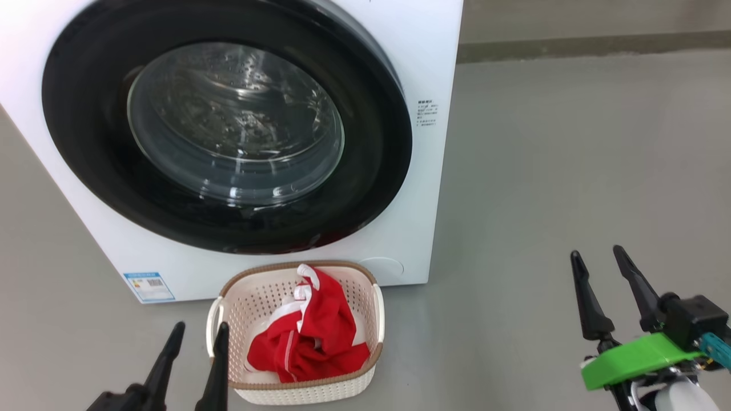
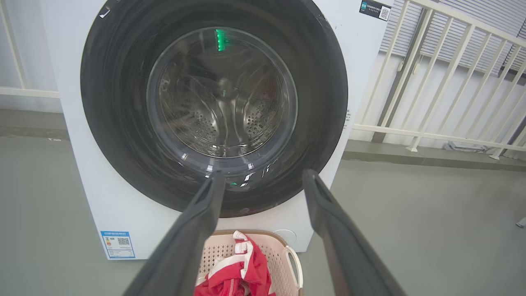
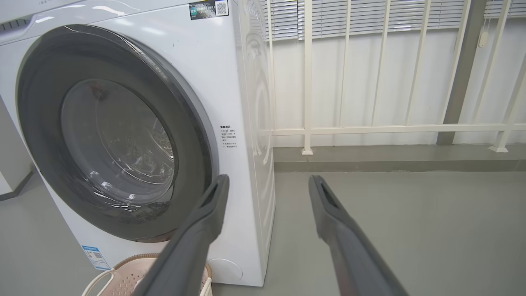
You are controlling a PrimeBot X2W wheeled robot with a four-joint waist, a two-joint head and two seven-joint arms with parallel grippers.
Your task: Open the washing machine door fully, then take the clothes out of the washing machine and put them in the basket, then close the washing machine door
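The white washing machine (image 1: 425,68) stands on the floor with its round black-rimmed door (image 1: 228,123) shut flat against the front; the steel drum shows through the glass. In front of it sits the cream basket (image 1: 297,337) holding the red clothes (image 1: 311,334) with white trim. My left gripper (image 1: 197,337) is open at the basket's left rim, nothing between its fingers. My right gripper (image 1: 599,260) is open over bare floor, well right of the machine. In the left wrist view the gripper (image 2: 263,174) points at the door (image 2: 213,107) above the basket (image 2: 287,257).
Grey floor (image 1: 571,160) stretches to the right of the machine. A white railing (image 3: 370,129) and a low kerb run behind it. A blue label (image 1: 148,285) sits at the machine's lower left corner.
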